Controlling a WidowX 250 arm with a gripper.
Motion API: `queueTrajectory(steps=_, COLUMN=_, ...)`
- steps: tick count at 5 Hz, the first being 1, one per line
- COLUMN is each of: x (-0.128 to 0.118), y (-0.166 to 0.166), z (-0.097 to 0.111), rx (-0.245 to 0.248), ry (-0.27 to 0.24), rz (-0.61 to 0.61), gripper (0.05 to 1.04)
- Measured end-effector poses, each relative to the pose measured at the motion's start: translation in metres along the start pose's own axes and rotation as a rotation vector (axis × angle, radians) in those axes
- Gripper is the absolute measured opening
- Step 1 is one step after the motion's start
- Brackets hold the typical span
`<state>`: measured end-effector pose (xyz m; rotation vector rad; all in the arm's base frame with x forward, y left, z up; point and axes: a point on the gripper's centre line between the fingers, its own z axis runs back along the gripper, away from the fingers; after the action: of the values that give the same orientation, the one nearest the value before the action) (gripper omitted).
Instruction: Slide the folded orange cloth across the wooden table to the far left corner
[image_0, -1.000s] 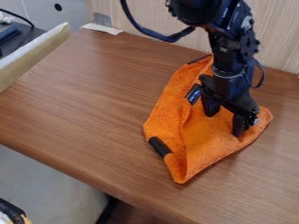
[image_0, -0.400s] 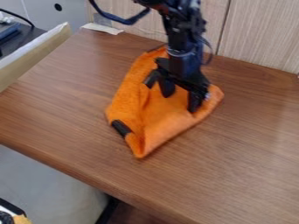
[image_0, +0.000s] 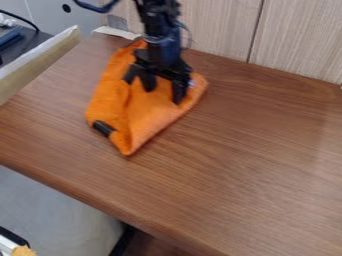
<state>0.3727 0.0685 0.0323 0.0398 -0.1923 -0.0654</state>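
Observation:
The black gripper (image_0: 162, 95) is at the upper left of the table, low over an orange cloth (image_0: 148, 119). Its two fingers stand apart, with their tips down against the cloth and orange fabric showing between them. The cloth lies partly folded, with a lengthwise crease on its left side and a pointed corner toward the front. A black band (image_0: 103, 128) wraps its lower left edge, and a dark piece sits just left of the gripper.
The brown wooden table (image_0: 254, 165) has its front edge running from the left down to the bottom. A pale wood panel (image_0: 297, 40) rises behind it. At the left stands a light-edged board (image_0: 40, 57) beside a dark surface.
The gripper and the orange cloth have moved together across the table, left and toward the back. The cloth keeps nearly the same shape, and the fingers stay apart.

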Motion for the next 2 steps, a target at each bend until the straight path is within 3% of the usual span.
queueTrajectory(steps=1, x=-0.0117, y=0.0351, z=0.0004, rx=0.023, ry=0.012, rz=0.095, gripper=0.999)
queueTrajectory(steps=2, x=-0.0167, y=0.0424, z=0.0004, rx=0.025, ry=0.014, rz=0.115, gripper=0.999)
